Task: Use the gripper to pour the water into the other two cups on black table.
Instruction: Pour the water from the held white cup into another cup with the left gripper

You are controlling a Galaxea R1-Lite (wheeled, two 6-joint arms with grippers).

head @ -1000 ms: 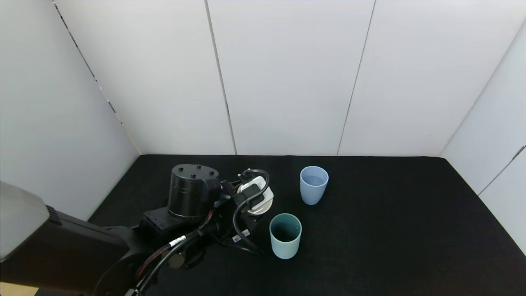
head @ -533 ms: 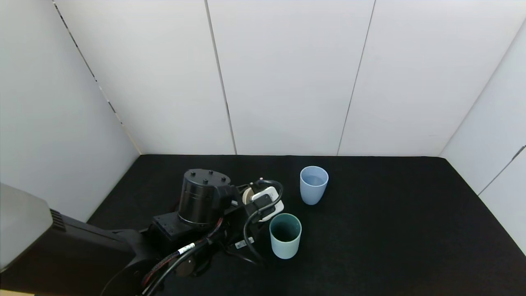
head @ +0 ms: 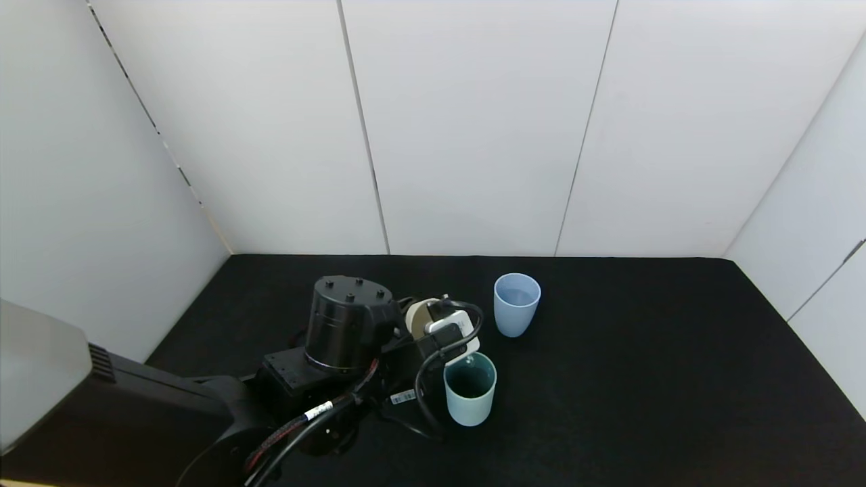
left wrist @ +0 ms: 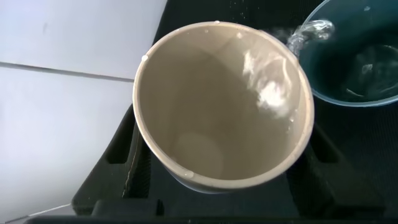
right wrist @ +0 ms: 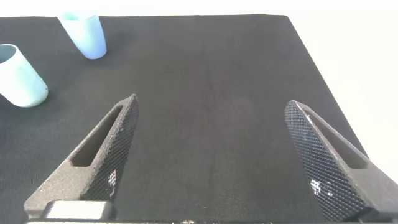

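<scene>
No legible text, brand, number or sign in any view. Small white tags on the arm cable and under the wrist carry dark marks, too small to read.

The head view looks forward and down from high up, taking in the whole black surface with white walls behind. The left wrist view sits very close, looking straight into the mouth of a tilted beige cup, with the teal cup at its edge; the head view shares both, the beige cup and teal cup. The right wrist view looks low along the surface between its own spread fingers, toward the teal cup and blue cup, which the head view shows too
</scene>
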